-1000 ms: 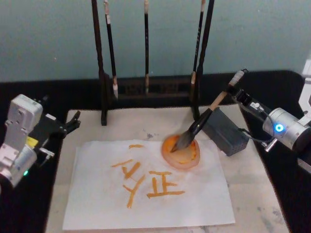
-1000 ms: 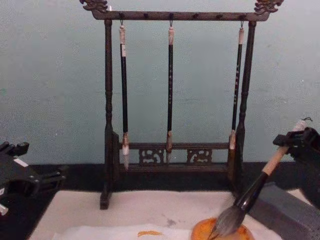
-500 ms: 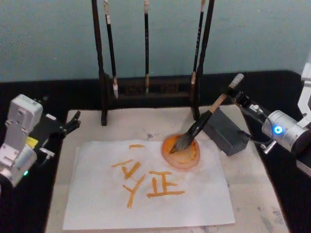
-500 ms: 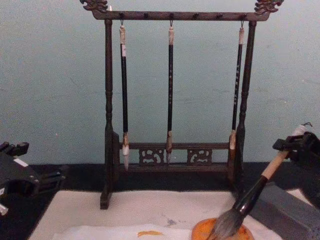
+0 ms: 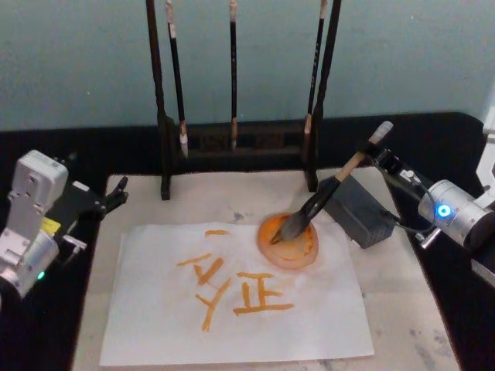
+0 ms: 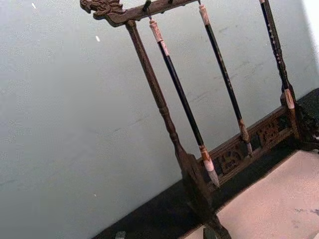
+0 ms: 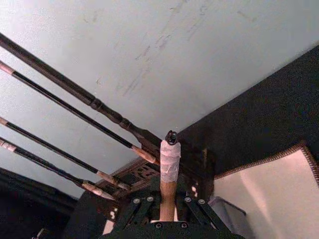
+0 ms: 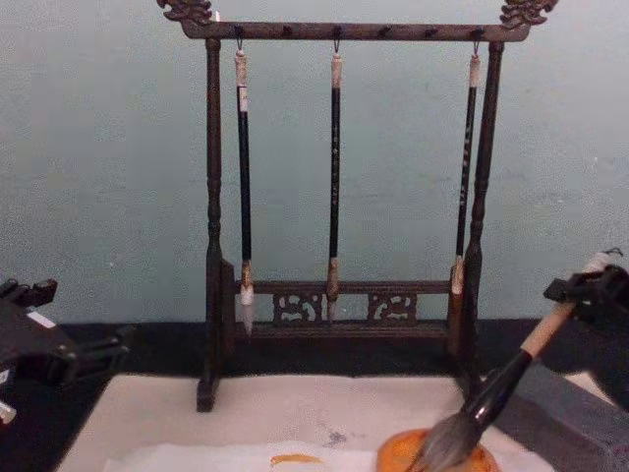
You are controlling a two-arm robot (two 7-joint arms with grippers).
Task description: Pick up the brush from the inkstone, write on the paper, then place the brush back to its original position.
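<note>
Brush (image 5: 317, 205) in right gripper (image 5: 373, 154), tip in dish (image 5: 303, 253), left gripper (image 5: 116, 193) aside

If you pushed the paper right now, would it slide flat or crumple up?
Probably crumple: the paper looks thin and floppy, with a wavy edge. It likely weighs almost nothing, so it could also slide on the mat. The orange dish at its corner may pin that side.

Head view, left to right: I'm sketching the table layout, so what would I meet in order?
In order: left claw → orange dish → grey block → right claw, gripping the brush.
</note>
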